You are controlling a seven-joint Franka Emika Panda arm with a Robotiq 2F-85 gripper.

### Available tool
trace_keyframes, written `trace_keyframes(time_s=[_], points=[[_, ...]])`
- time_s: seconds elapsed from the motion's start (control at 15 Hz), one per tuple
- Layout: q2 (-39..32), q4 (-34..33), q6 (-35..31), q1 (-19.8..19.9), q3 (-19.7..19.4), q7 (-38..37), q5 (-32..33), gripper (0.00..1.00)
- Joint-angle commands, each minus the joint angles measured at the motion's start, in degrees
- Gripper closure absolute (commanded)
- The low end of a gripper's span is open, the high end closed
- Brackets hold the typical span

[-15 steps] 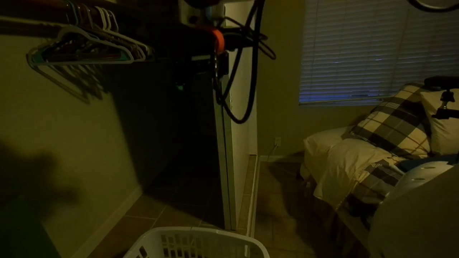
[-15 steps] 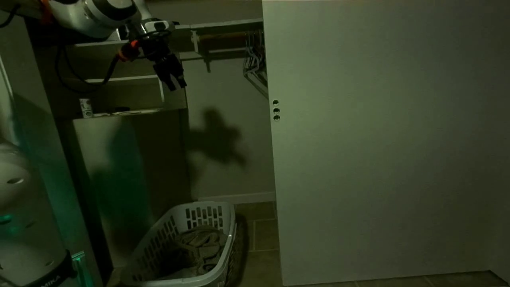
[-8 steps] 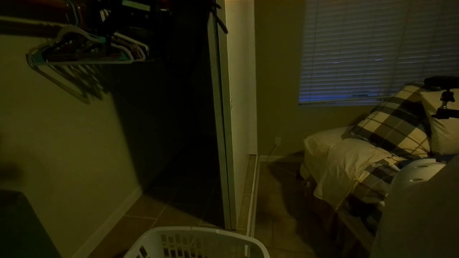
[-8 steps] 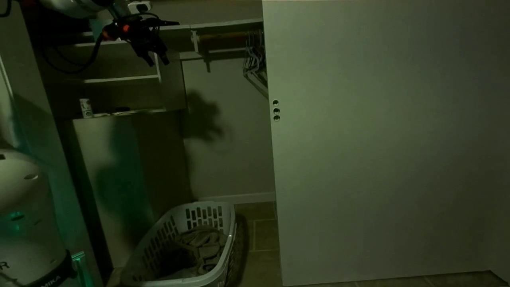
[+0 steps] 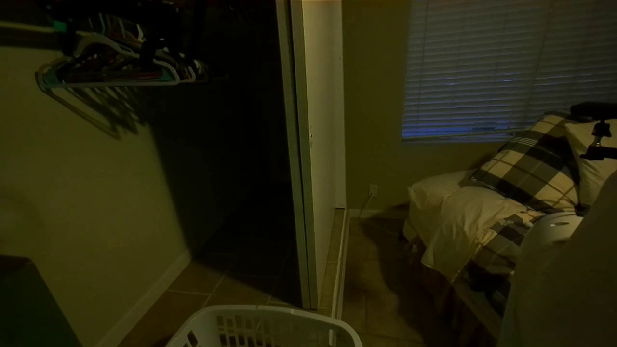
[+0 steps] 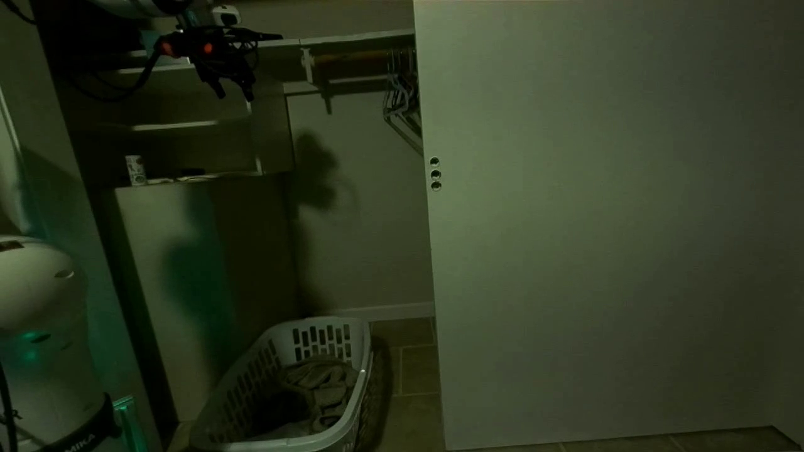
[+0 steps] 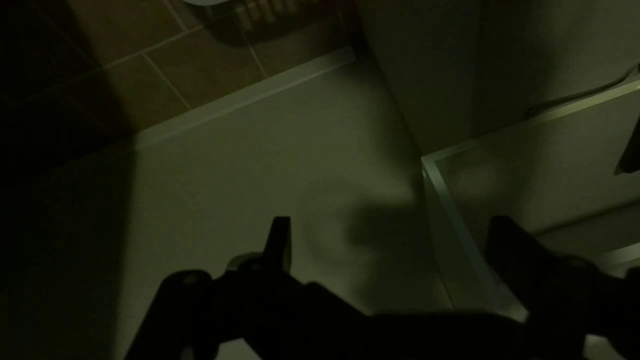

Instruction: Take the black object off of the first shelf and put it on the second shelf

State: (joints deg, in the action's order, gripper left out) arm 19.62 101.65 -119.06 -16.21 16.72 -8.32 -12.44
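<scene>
Light very low. In an exterior view, left to right: a white arm link (image 6: 38, 289) at the margin; then a white can (image 6: 135, 170) with dark markings, upright on the worktop (image 6: 229, 176), here the lowest shelf in view. Just right of the can, on the same surface, lies the black object (image 6: 191, 172), low and flat; too dark to say what it is. Next the tool (image 6: 234, 96), pointing down: above and right of the black object, well apart from it, the edge of a higher shelf (image 6: 182, 126) falling between the two in that view. Well below, a white basket (image 6: 336, 322) stands on the tiled floor (image 6: 416, 367) with crumpled cloth (image 6: 323, 376) inside. Then hangers (image 6: 394, 114) on a rod (image 6: 352, 61), and a pale door panel (image 6: 603, 226). In the wrist view, left to right: the fingers (image 7: 278, 245) of the tool are spread wide, pale wall (image 7: 320, 165) and a shelf-unit side panel (image 7: 445, 235) showing between them; at the right margin, cut off by it, a black shape (image 7: 632, 152) lies on the worktop, right of the right-hand finger and apart from it. Cannot confirm from this angle that it is the same piece.
</scene>
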Motion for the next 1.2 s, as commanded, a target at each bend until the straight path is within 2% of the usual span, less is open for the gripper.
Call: trace_keyframes(time_s=[0.0, 0.4, 0.47, 0.87, 1.13], points=[[-0.27, -0.44, 0.23, 0.24, 0.21, 0.02, -0.02, 0.00], [-0.28, -0.52, 0.24, 0.17, 0.21, 0.07, -0.15, 0.00], [-1.49, -1.89, -1.65, -0.08, 0.32, 0.28, -0.92, 0.00], [-13.29, -18.93, -13.77, -2.41, 3.43, 3.73, -1.73, 0.00], [-21.34, -29.85, -16.44, -5.24, 6.09, 5.11, -4.61, 0.00]])
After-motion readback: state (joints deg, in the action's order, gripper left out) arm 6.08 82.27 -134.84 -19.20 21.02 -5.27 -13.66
